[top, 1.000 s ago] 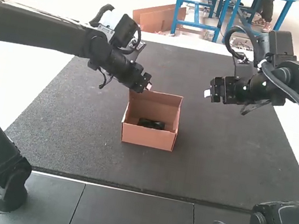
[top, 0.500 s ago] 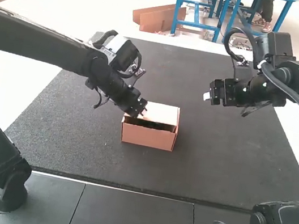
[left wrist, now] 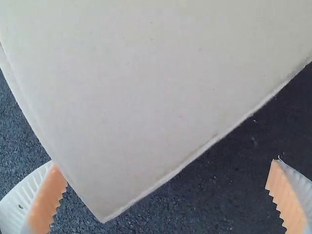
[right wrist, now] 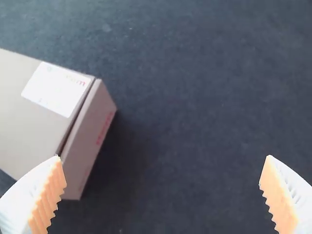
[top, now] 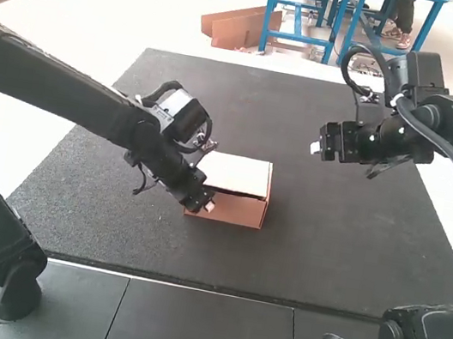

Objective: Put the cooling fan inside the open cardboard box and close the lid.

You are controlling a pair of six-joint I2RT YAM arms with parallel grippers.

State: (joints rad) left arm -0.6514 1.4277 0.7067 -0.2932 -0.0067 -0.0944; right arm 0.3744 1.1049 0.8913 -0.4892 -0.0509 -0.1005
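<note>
1. Cardboard box (top: 237,210) rests on the black-matted surface (top: 355,234), right against the left claw (top: 201,203). Its lid (top: 239,174) lies folded down over the opening, nearly flat.
2. Cooling fan: judged to sit inside the box, covered by the lid. The step in hand is judged to be lid closure.
3. Left claw: released, fingers spread wide, grasping nothing. It sits low at the box corner nearest it, with the pale lid panel just beyond its orange pads (left wrist: 46,200). The spread stance is judged to suit pushing a broad flap down rather than pinching it.
4. Right claw (top: 319,147): released and empty, fingers wide apart. It hangs above the surface, well apart from the box, which lies below and off to one side of it. This position is judged to leave the lid's swing path free for the other arm.
5. Edges: the lid's free edge runs close along the box wall facing the left claw. Whether it is fully seated cannot be told. Actual contact between claw and lid cannot be confirmed either.
6. Open room: mat extends well beyond the box on every side. The right claw has an unobstructed line down to the lid if a second press is needed.
</note>
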